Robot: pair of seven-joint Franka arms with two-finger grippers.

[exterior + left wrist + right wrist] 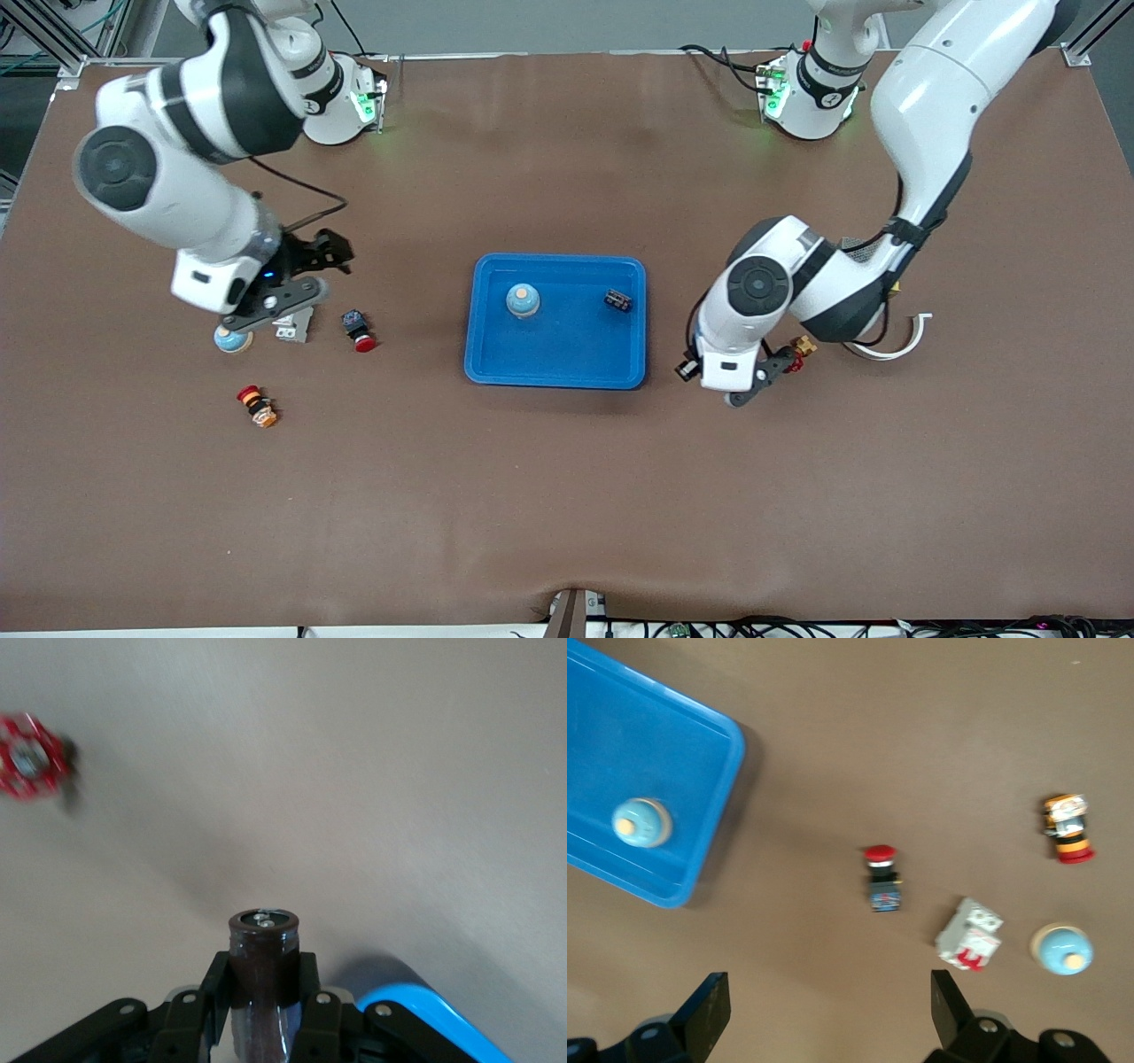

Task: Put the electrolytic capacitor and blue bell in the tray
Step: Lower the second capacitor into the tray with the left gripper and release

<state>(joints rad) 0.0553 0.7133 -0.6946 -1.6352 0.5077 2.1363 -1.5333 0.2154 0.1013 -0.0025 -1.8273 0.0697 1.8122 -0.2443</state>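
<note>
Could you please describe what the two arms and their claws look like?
Both arms have glossy white shells with black joint bands and round grey joint caps; black cables trail along them, and green lights glow at the bases. The left claw and right claw have black fingers.

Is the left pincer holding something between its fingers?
Yes, the left wrist view shows the left pincer shut on a dark brown capacitor that stands upright between its fingers, beside the tray.

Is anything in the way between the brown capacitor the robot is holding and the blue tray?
Nothing visible blocks it. The left gripper holds the electrolytic capacitor in its fingers beside the tray, at the left arm's end, with only bare table between. Inside the tray sit a blue bell and a small black part, with open floor around them.
</note>
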